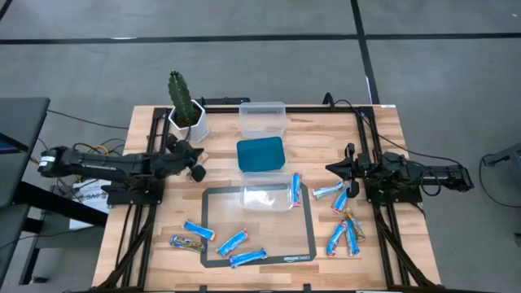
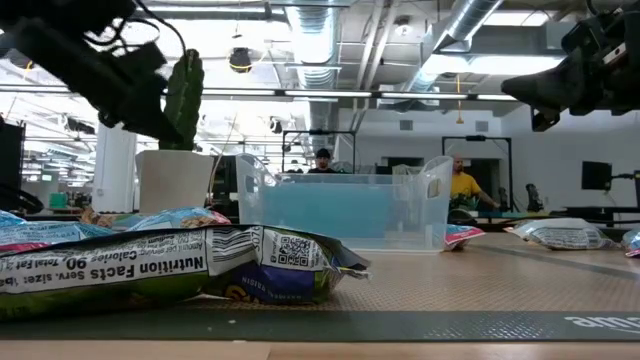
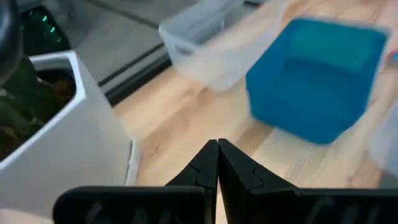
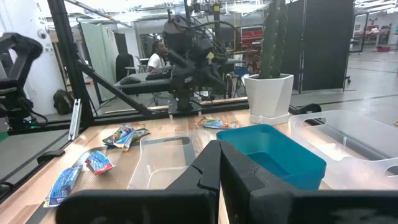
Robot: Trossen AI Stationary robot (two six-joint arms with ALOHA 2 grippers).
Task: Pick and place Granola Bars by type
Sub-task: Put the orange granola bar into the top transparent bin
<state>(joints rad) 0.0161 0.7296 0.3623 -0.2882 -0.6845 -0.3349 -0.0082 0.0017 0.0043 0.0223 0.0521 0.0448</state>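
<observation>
Several granola bars in shiny blue wrappers lie flat on the table's near half: some [image 1: 232, 242] on the black-edged mat [image 1: 309, 236], others [image 1: 342, 236] near the right arm. One brownish bar [image 1: 186, 242] lies at the mat's left edge and another bar fills the low view's foreground [image 2: 170, 265]. My left gripper [image 1: 198, 171] [image 3: 217, 163] hovers shut beside the white cactus pot [image 3: 68, 130], pointing toward the teal container [image 3: 317, 74]. My right gripper [image 1: 330, 168] [image 4: 219, 165] is shut and level above the table's right side. Neither holds anything.
A teal container [image 1: 260, 155] sits mid-table between two clear containers, one at the far edge [image 1: 262, 118] and one on the mat's far edge [image 1: 267, 195]. A potted cactus [image 1: 186, 110] stands at the far left. People show in the room beyond.
</observation>
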